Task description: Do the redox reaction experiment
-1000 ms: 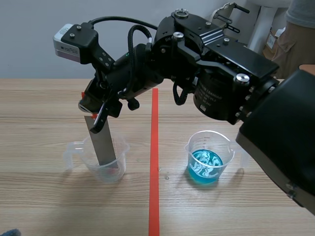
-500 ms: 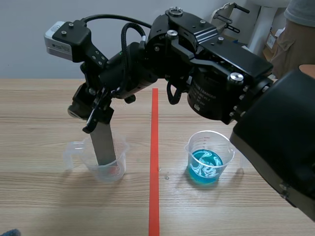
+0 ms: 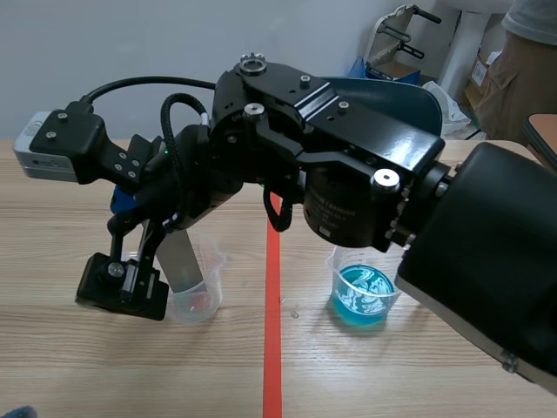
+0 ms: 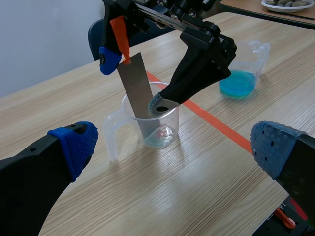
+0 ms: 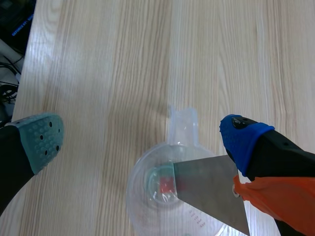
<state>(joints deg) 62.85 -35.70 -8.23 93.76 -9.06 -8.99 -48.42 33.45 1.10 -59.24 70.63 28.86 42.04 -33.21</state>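
A grey metal strip (image 3: 181,264) with an orange tag (image 4: 119,30) stands tilted in a clear beaker (image 3: 198,300) left of the tape line. Something small and red (image 5: 167,184) lies in a little liquid at the beaker's bottom. My right gripper (image 3: 137,244) reaches across from the right and is open around the strip's top; in the right wrist view the strip (image 5: 209,189) rests beside the blue-padded finger (image 5: 244,136). A second beaker (image 3: 365,287) with blue liquid stands right of the line. My left gripper (image 4: 173,147) is open, a short way before the clear beaker (image 4: 153,125).
An orange-red tape line (image 3: 272,340) runs down the middle of the wooden table. A person (image 3: 522,61) stands at the back right, near a blue chair (image 3: 383,87). A plate (image 4: 291,6) sits on another table beyond the blue beaker (image 4: 239,82).
My right gripper has opened and let go of the metal strip, and its wrist has swung down and to the left. The strip stays standing in the clear beaker.
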